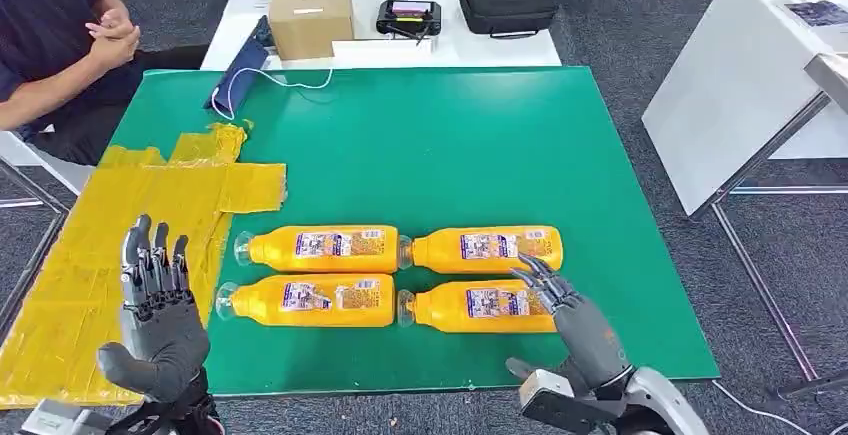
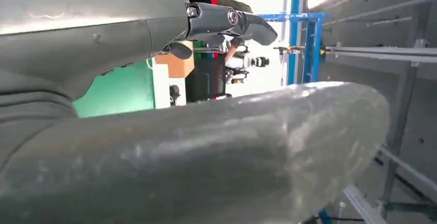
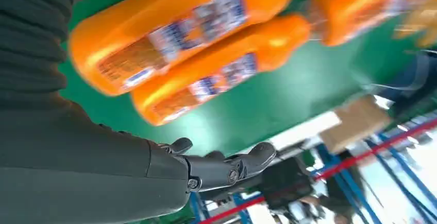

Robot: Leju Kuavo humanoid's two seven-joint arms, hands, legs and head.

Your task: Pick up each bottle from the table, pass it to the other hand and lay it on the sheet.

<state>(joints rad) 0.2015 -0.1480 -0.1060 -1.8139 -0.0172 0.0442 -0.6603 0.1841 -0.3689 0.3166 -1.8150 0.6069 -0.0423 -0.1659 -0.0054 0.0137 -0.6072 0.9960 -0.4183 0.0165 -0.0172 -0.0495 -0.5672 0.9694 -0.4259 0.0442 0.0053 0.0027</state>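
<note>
On green mat (image 1: 600,205), four orange bottles (image 1: 320,249) lying flat, labels up

Ahead of me in the head view, a green table top (image 1: 450,155) fills the middle of the frame. Grey carpet floor (image 1: 640,25) around it. Upper centre: a white table (image 1: 450,50) butted against the green one, carrying a cardboard box (image 1: 310,15), a black case (image 1: 508,0) and a small screen device (image 1: 408,17). Upper left: a person (image 1: 60,45) seated, hands clasped. Right side: another white table (image 1: 740,85) on metal legs (image 1: 760,275). My left wrist view shows blue metal racking (image 2: 298,38) and bright overhead light, orientation unclear.
</note>
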